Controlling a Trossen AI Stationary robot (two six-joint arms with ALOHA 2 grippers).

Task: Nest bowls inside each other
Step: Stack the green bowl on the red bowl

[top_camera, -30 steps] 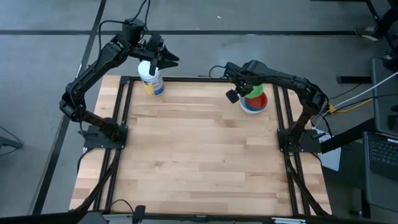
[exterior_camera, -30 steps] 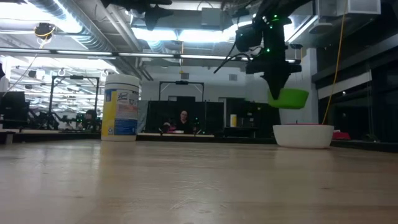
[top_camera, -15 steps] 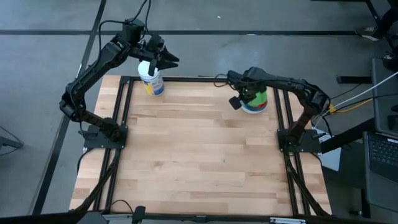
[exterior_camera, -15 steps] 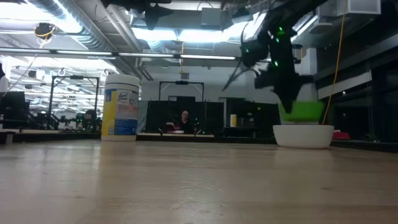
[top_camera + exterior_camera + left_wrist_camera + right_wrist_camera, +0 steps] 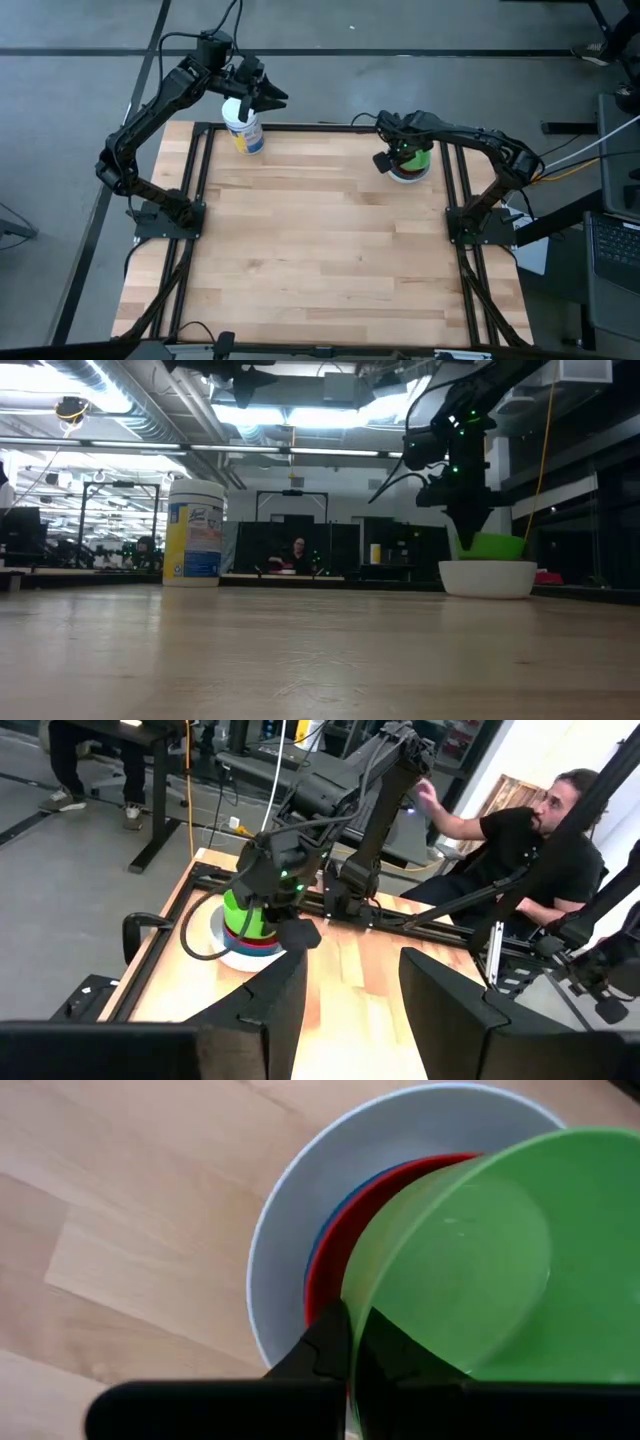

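At the table's far right a white bowl (image 5: 408,175) (image 5: 488,578) holds a red bowl (image 5: 345,1230) with a sliver of a blue bowl (image 5: 318,1248) showing beside it. My right gripper (image 5: 352,1342) (image 5: 398,156) points down over this stack, shut on a green bowl (image 5: 480,1260) (image 5: 492,546). The green bowl's base has sunk below the white bowl's rim. My left gripper (image 5: 264,93) (image 5: 350,1010) hangs open in the air above the far left corner, touching nothing. My right gripper pinches the green bowl's rim (image 5: 362,1318) on its left side, one finger inside the bowl and one outside. The fingers come from above, pointing down. The bowl sits slightly tilted, its lower part inside the white bowl; whether it rests on the red bowl, I cannot tell.
A cylindrical container (image 5: 244,131) (image 5: 195,530) with a white lid and a blue-yellow label stands at the far left corner, below my left gripper. A person (image 5: 535,840) sits beyond the table's right side. Bare wood fills the middle and near part of the table.
My right gripper has gone down and a little toward the table's right edge with the green bowl. The bowl hung clear above the white bowl before; now its base is down inside the white bowl's rim.
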